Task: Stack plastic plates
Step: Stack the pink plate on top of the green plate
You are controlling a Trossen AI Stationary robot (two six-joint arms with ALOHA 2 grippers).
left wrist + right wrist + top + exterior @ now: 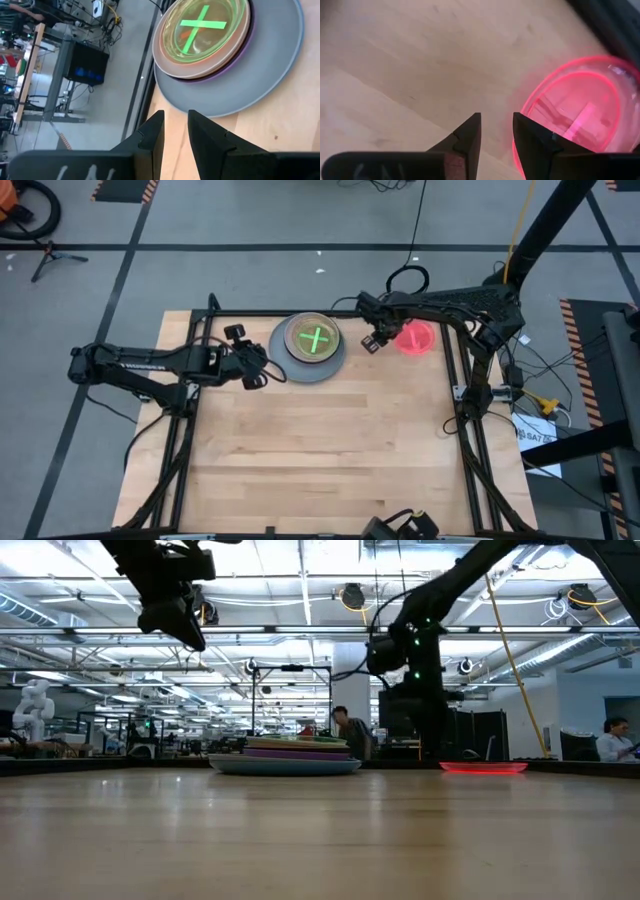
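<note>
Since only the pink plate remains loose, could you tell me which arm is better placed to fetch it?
Right: its tool hovers beside the pink plate, while the left tool sits across the stack.

Grey floor [250, 220], ceiling lights [300, 585]

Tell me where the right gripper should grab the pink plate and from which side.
Pinch the thin rim of the pink plate nearest the right gripper, on the side facing the stack. It lies flat on the table, so probably only the raised edge offers a hold.
</note>
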